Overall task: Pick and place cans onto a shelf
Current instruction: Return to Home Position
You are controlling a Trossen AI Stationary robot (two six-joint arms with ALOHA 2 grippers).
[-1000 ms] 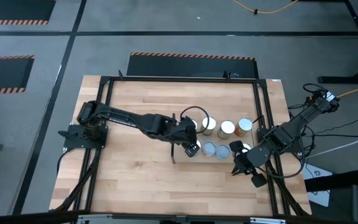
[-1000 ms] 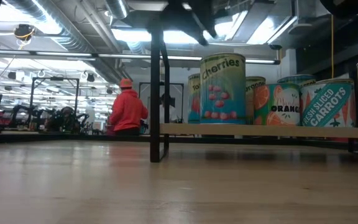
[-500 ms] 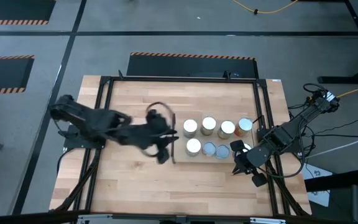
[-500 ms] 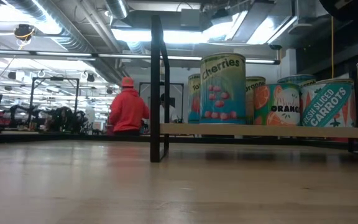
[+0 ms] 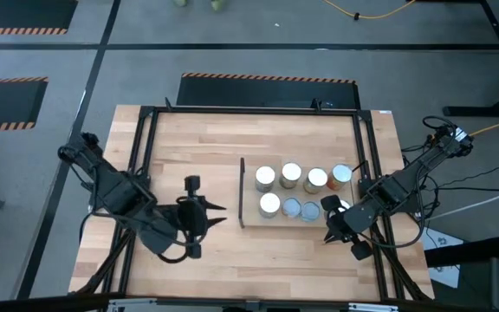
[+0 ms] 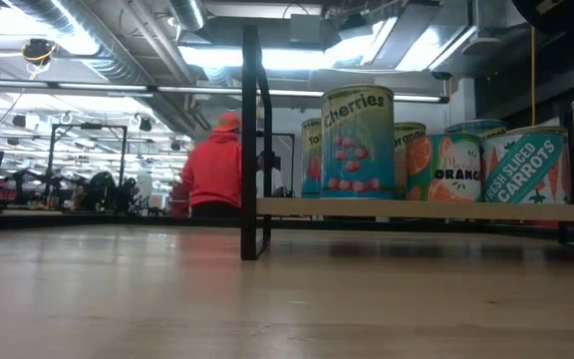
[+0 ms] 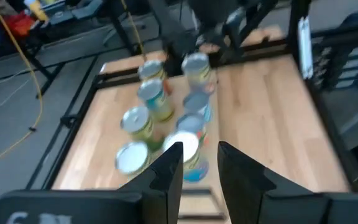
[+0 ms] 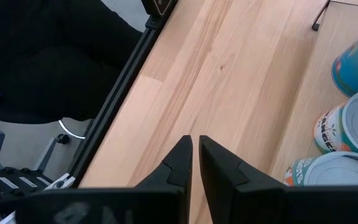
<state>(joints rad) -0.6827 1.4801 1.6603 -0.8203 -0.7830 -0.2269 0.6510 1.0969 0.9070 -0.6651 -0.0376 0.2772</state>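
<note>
Several cans [image 5: 291, 175] stand upright in two rows on the light-wood shelf [image 5: 258, 222], whose thin dark upright panel [image 5: 242, 192] is on its left edge. In the low view the cherries can [image 6: 357, 140], an orange can [image 6: 441, 165] and a carrots can [image 6: 521, 165] stand on the board [image 6: 427, 209]. My left gripper [image 5: 219, 211] is open and empty, left of the panel and pointing toward the cans [image 7: 185, 146]. My right gripper [image 5: 329, 236] is shut and empty, at the shelf's near right corner, beside the cans [image 8: 353, 118].
A dark metal frame [image 5: 150, 130] runs around the tabletop. Bare wood [image 5: 197, 139] lies left of and beyond the shelf. A person in a red top [image 6: 215, 170] stands in the room behind the table.
My left gripper has drawn back from the near-left can on the shelf, toward the table's left and near edges, past the dark panel. The cans have stayed in place. The person in red has walked to the right in the low view.
</note>
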